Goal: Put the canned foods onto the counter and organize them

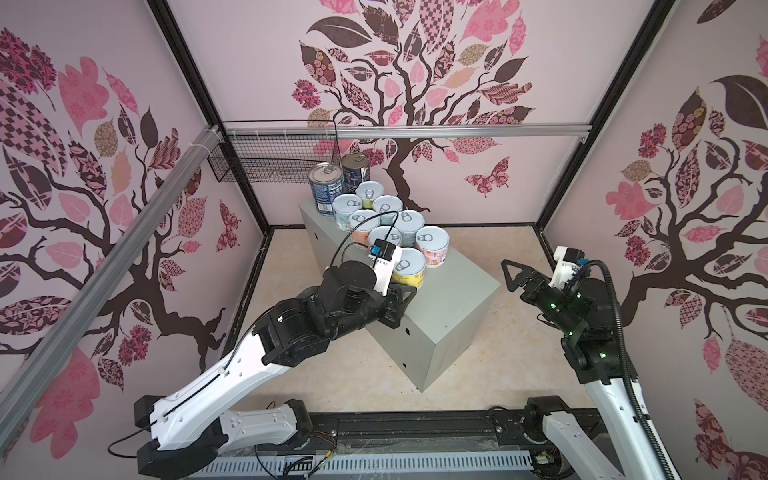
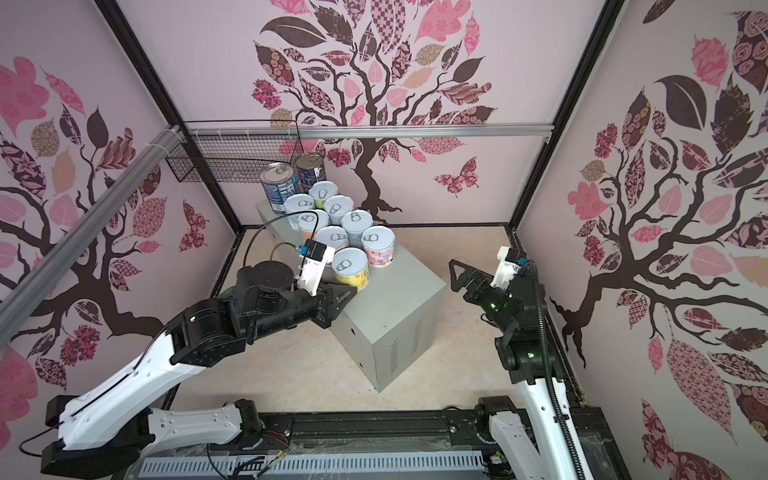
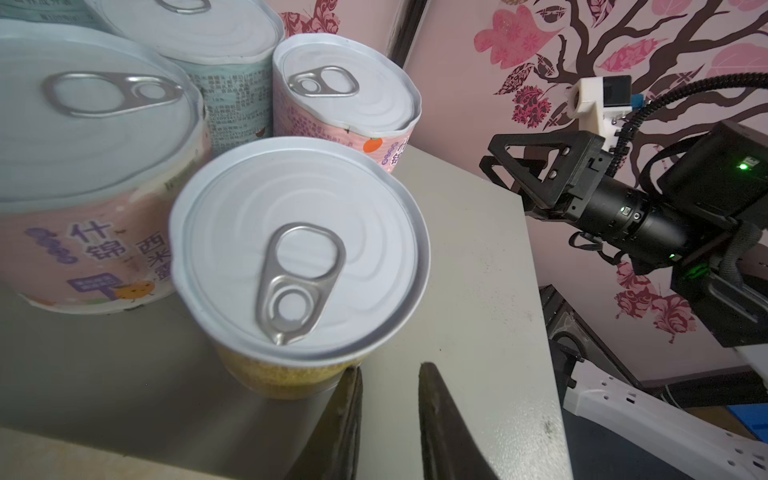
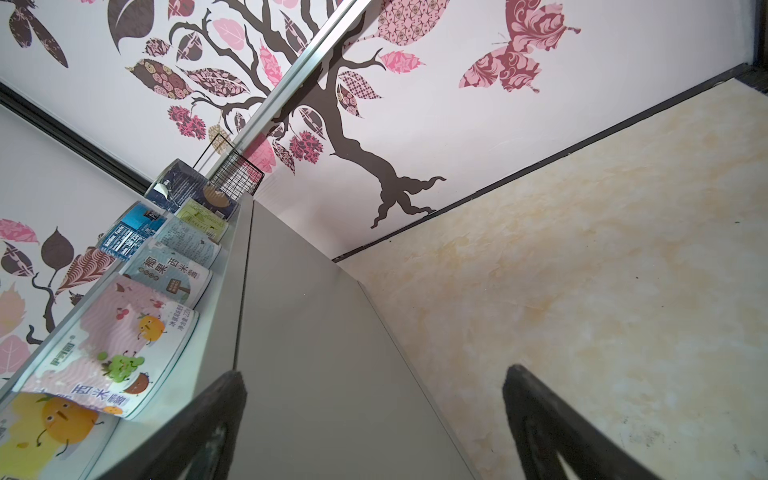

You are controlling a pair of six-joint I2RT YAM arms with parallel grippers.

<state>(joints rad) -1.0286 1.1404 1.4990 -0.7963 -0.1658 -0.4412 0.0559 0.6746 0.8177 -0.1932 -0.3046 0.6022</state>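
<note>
On grey counter [image 1: 453, 307], far half: ten cans [image 1: 387, 205] upright, packed close, lids sealed, pull tabs flat. Two tall blue cans [image 1: 326, 189] at back, near wire basket [image 1: 266, 162] hung on rail. Nearest row end: yellow can [image 1: 409, 268]. Left gripper [image 3: 388, 374] just beside it, jaws nearly together, gripping nothing. Right gripper [image 1: 510, 272] off counter's side, over floor, jaws wide, holding nothing.

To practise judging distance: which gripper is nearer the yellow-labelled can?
Left. The left gripper is close beside the yellow-labelled can on the counter; the right gripper hangs beyond the counter's edge, well apart.
</note>
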